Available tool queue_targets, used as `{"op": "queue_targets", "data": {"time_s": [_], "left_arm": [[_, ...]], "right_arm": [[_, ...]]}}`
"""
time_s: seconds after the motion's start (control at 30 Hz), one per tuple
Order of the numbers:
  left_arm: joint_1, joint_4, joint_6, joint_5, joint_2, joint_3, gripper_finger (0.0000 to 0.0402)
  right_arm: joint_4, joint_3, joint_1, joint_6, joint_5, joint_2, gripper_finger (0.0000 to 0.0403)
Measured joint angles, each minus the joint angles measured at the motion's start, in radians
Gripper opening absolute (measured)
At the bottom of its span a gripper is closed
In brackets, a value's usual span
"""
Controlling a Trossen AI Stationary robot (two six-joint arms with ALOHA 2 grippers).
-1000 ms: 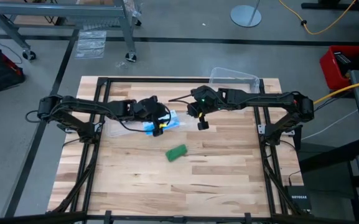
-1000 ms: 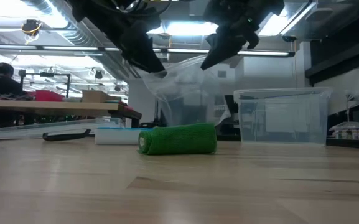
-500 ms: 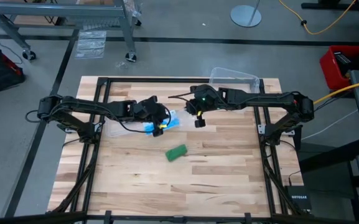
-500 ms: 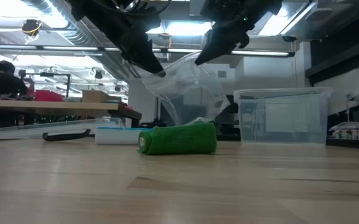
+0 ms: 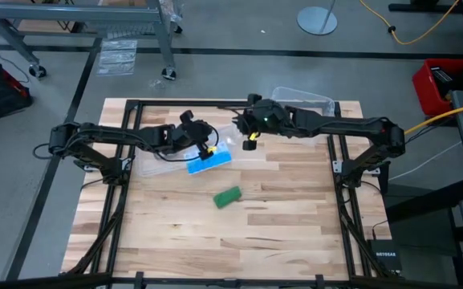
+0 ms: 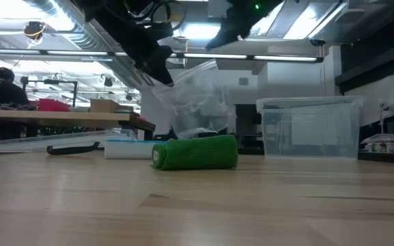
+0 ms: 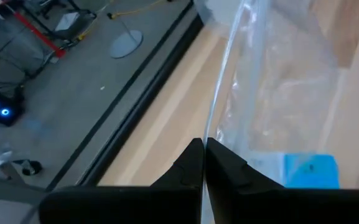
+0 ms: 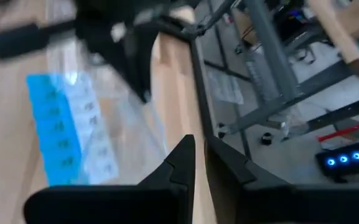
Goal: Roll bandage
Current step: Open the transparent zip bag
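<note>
From overhead I see my left arm reaching in from the left edge of the table (image 5: 295, 233), its left gripper (image 5: 207, 148) raised over the back half of the board. In the left wrist view its fingers (image 7: 188, 168) are pressed together on the thin edge of a clear plastic bag (image 7: 272, 93), so I read that gripper as pinched closed on the bag. In the low view the bag (image 6: 197, 102) hangs from it, crumpled, above the tabletop. Just under and beside that gripper lies the blue and white pill organizer (image 5: 209, 161), flat on the wood, and it shows through the plastic in both wrist views. Nearer the front, well apart from both grippers, the green bandage (image 5: 228, 197) lies on the bare wood by itself; from table height the bandage (image 6: 195, 152) is a tight roll on its side. Further right, my right gripper (image 5: 249, 144) is up in the air near the back of the table, close to the bag; its fingers (image 8: 179, 158) look almost closed with only a narrow gap, and they seem to hold nothing, though the view is blurred. Behind it the clear plastic box (image 5: 302, 99) sits at the back edge.
</note>
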Motion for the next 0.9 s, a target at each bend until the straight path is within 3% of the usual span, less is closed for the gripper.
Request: {"op": "queue_targets", "data": {"time_s": [0.33, 0.73, 0.9], "left_arm": [[-0.04, 0.175, 0.003, -0.005, 0.0, 0.0, 0.0], [-0.129, 0.258, 0.013, -0.005, 0.0, 0.0, 0.0], [-0.132, 0.264, 0.016, -0.007, 0.0, 0.0, 0.0]], "right_arm": [[-0.019, 0.035, 0.001, 0.084, -0.265, -0.002, 0.004], [-0.021, 0.036, 0.035, 0.119, -0.263, 0.034, 0.004], [-0.025, 0.036, 0.073, 0.096, -0.184, 0.053, 0.004]]}}
